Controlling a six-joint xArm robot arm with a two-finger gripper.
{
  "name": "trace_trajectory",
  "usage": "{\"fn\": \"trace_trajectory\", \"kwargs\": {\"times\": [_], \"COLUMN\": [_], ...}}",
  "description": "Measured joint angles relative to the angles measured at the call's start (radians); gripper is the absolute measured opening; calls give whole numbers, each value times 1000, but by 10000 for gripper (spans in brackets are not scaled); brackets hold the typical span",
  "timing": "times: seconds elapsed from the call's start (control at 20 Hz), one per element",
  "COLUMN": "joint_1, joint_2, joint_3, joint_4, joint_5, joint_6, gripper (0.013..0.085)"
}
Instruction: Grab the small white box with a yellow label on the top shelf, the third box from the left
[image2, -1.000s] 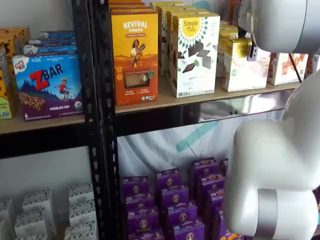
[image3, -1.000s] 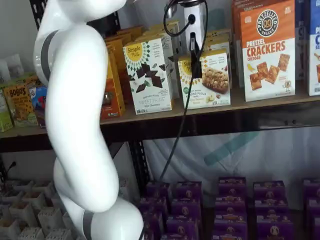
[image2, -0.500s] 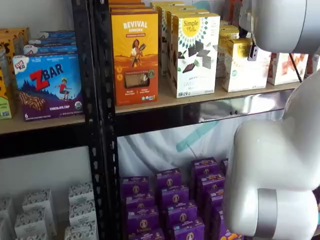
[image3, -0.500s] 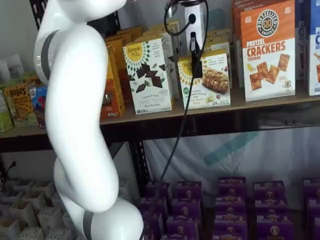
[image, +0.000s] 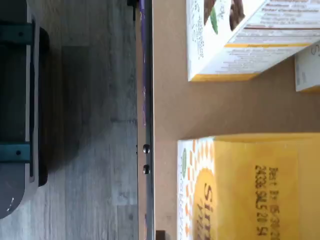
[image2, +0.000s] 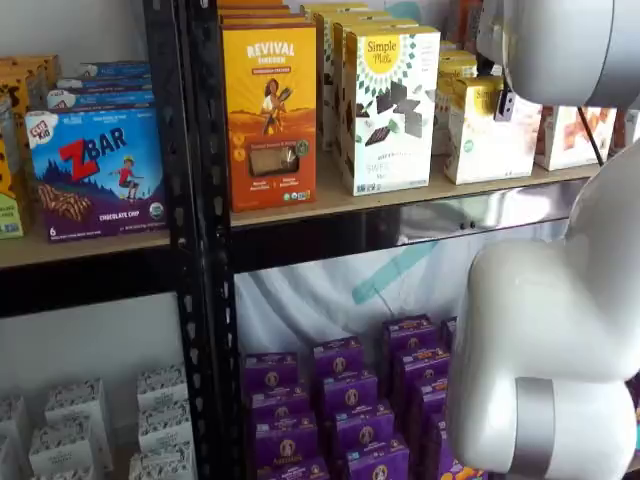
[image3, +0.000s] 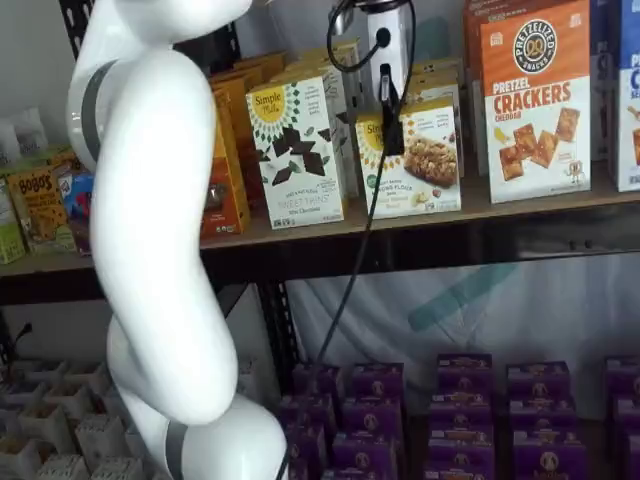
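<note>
The small white box (image3: 425, 165) stands on the top shelf (image3: 530, 203), short, with a yellow round logo and a cookie picture. In both shelf views it sits between taller boxes; it also shows in a shelf view (image2: 490, 140). My gripper (image3: 391, 148) hangs just in front of its upper left part, a black finger and cable over its face. Only a dark tip shows in a shelf view (image2: 505, 104). No gap between the fingers shows. The wrist view shows the box's yellow top (image: 255, 185) close below, at the tan board's (image: 170, 110) front edge.
A tall Simple Mills box (image3: 297, 150) stands left of the small box, a Pretzel Crackers box (image3: 535, 100) right. An orange Revival box (image2: 268, 110) stands further left. Black uprights (image2: 195, 240) frame the bay. My white arm (image3: 150, 250) fills the foreground. Purple boxes (image3: 460, 400) lie below.
</note>
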Motion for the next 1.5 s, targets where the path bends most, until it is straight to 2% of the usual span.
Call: {"fn": "trace_trajectory", "kwargs": {"times": [0.05,0.1,0.2,0.55,0.65,0.95,1.5], "joint_1": [1,1,1,-2,-1,-2,-15], "joint_2": [0,1,1,7,6,6,-1], "joint_3": [0,0,0,-7,-4,-5,-15], "joint_4": [-1,-2,-3,-1,-4,-11,5], "joint_5": [0,0,0,6,2,5,38], "joint_6": [1,1,1,-1,-2,-3,-11], "gripper": [530,530,450,450,370,370,370]}}
